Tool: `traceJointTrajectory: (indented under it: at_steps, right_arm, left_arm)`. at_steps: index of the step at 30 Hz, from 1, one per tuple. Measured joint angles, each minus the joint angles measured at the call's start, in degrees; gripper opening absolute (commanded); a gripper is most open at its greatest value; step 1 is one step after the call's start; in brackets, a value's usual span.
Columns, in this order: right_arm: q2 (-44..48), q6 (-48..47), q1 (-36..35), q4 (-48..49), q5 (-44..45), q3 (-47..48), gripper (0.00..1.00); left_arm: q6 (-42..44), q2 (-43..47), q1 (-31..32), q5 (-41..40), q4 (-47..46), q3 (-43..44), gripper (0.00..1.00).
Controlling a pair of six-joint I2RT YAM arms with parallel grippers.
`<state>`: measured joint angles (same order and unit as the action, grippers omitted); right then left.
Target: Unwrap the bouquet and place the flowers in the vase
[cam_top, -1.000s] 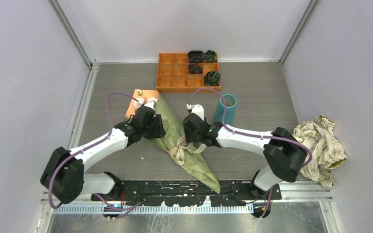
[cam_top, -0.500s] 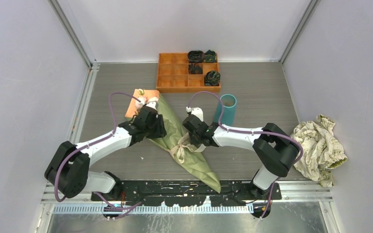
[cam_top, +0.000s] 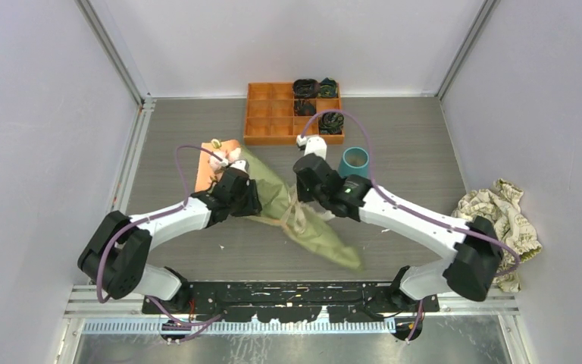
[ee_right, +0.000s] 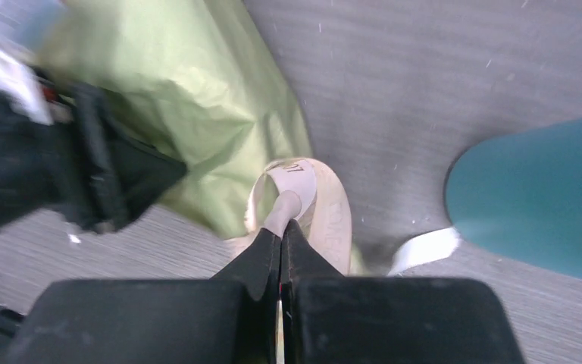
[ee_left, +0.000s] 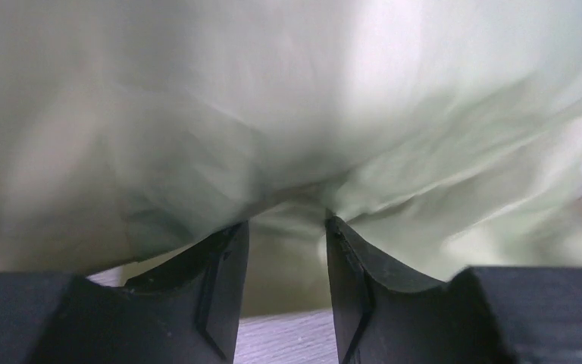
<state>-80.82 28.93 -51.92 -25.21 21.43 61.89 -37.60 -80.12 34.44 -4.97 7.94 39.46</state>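
- Right gripper (ee_right: pixel 281 227) is pinched tight on the cream ribbon (ee_right: pixel 303 189) at the waist of the bouquet (cam_top: pixel 273 193). Jaws are flat together, ribbon loop caught at the tips. Reads as a pull to undo the tie.
- Left gripper (ee_left: pixel 284 224) has its jaws part-way apart with a fold of green paper bulging between them. It looks clamped on the wrap near the wide end, likely to anchor it against that pull.
- Bouquet is partly lifted off the table (cam_top: pixel 409 136) between the two arms, paper on, ribbon not yet off.
- Long axis runs diagonal. The wide end with the flowers (cam_top: pixel 229 157) points far-left, the narrow tip near-right. The tip is blurred from above.
- Vase (cam_top: pixel 354 161) stands upright just beyond the right gripper, mouth up, apart from the bouquet.
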Motion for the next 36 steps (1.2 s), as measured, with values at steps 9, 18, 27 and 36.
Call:
traceJointTrajectory:
  at_steps: [9, 18, 27, 36]
  right_arm:
    - [6.88, -1.97, 0.04, -4.35, 2.75, 7.17, 0.01]
    - [5.18, -2.03, -0.57, -7.43, 1.14, 7.17, 0.01]
    - [-0.22, -0.15, -5.40, -7.78, -5.16, 7.28, 0.19]
    - [-4.98, 1.66, -5.40, -7.41, -5.60, 6.01, 0.25]
  left_arm:
    - [0.00, -4.90, 0.00, -0.33, -2.14, -0.26, 0.40]
    - [0.28, -1.31, 0.00, 0.02, 1.09, -0.31, 0.40]
    - [0.57, 14.23, 0.00, -0.94, 5.53, 0.81, 0.42]
    - [-1.64, 4.85, 0.00, 5.09, -0.02, -1.66, 0.41]
